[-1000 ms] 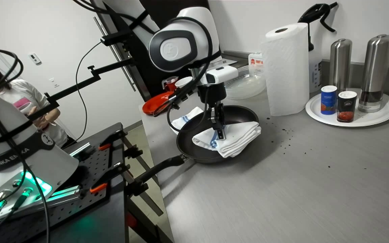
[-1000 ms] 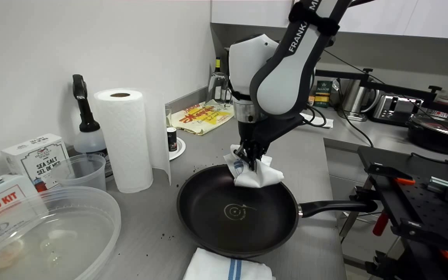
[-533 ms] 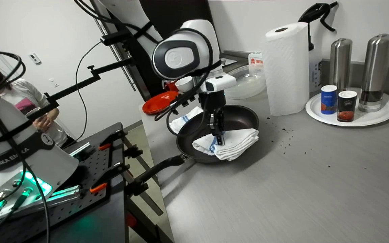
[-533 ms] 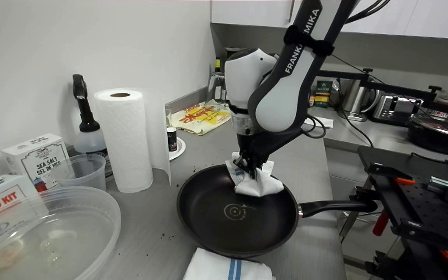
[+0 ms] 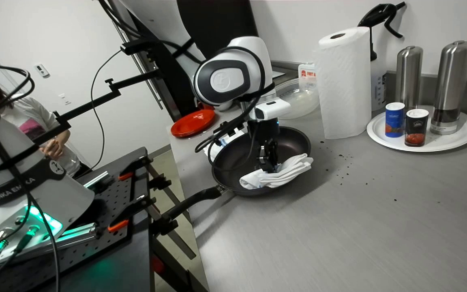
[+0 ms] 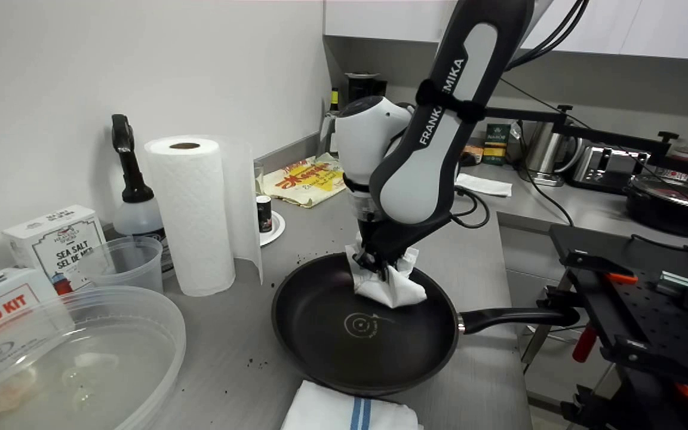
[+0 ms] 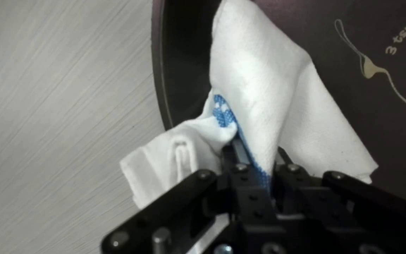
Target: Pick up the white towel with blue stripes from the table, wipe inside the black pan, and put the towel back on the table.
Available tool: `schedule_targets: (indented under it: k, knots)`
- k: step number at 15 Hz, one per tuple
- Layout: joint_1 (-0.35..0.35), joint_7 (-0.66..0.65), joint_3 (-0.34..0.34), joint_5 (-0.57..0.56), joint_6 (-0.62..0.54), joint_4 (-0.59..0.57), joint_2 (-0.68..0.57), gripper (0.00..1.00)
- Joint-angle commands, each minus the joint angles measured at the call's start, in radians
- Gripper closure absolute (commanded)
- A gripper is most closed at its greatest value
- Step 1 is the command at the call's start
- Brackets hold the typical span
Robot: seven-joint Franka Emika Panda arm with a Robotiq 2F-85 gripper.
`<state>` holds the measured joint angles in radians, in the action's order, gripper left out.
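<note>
One paper-towel roll (image 6: 192, 218) — near pan (image 6: 359, 355)

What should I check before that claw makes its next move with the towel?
1. Claw closed on the towel: ok, the cloth is pinched tight.
2. Towel wholly inside the pan: not ok, one end reaches out over the rim.
3. Towel pressed against the pan's bottom: cannot tell, its folds hide this.
4. Pan handle within the edge of the table: not ok, it juts past.
5. Second striped towel away from the claw: ok, it lies beside the pan.
</note>
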<state>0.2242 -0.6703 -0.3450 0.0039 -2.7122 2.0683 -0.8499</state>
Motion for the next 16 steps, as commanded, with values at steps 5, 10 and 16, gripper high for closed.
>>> schedule_targets:
  k: [5, 10, 16]
  knots:
    - [-0.007, -0.033, -0.001, 0.004, 0.046, -0.074, -0.064, 0.97]
    - [-0.034, -0.021, 0.037, 0.016, 0.105, -0.118, -0.078, 0.97]
    - [-0.031, -0.029, 0.083, 0.017, 0.147, -0.150, -0.091, 0.97]
